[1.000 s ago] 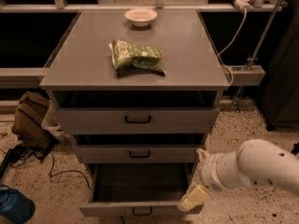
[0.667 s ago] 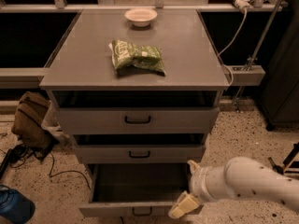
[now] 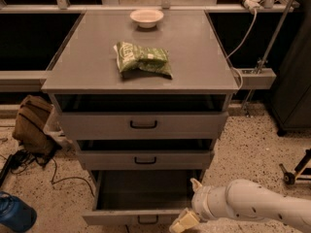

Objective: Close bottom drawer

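The grey metal cabinet [image 3: 141, 67] has three drawers. The bottom drawer [image 3: 141, 220] is pulled far out, showing its dark empty inside, with a small black handle on its shallow front panel. The middle drawer [image 3: 145, 159] and top drawer [image 3: 143, 124] stand slightly out. My gripper [image 3: 184, 220] comes in from the lower right on a white arm. It is at the right part of the bottom drawer's front panel, just right of the handle. Whether it touches the panel does not show.
A green snack bag [image 3: 142, 59] and a white bowl [image 3: 146, 17] sit on the cabinet top. A brown bag [image 3: 33, 125] and cables lie on the floor at left, a blue object [image 3: 14, 215] at lower left. A wheeled stand foot [image 3: 294, 171] is at right.
My arm has moved left and down, bringing the gripper from beside the drawer's right edge to its front panel. The drawer has not visibly moved.
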Robot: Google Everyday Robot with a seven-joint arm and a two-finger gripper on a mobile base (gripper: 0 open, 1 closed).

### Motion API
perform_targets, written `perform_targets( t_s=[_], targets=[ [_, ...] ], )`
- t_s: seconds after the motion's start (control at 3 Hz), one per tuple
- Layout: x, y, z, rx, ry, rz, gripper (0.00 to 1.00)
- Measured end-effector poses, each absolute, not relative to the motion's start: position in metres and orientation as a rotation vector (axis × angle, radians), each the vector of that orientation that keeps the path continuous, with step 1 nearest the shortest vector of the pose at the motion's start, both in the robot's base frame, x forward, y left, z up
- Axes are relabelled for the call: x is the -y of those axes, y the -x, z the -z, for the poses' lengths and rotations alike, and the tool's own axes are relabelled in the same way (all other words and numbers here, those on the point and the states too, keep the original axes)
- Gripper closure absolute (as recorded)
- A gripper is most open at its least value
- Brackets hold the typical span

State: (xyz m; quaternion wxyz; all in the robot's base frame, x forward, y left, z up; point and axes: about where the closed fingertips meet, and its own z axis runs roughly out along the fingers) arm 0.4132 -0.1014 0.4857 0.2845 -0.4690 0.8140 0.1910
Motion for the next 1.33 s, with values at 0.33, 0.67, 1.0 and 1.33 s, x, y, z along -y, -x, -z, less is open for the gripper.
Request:
perform_targets(
  t_s=[0.33,0.67,1.0,1.33],
  targets=[
    [0.102,-0.412,-0.476,-2.176,1.228,-0.532,0.00],
    [0.109,-0.403,-0.452,-2.189,1.168,-0.547,0.00],
    [0.115,-0.404,-0.401,-2.177,1.025,-0.562,0.00],
    [0.106,-0.404,-0.345,-2.176,0.985,-0.646,0.00]
  ],
)
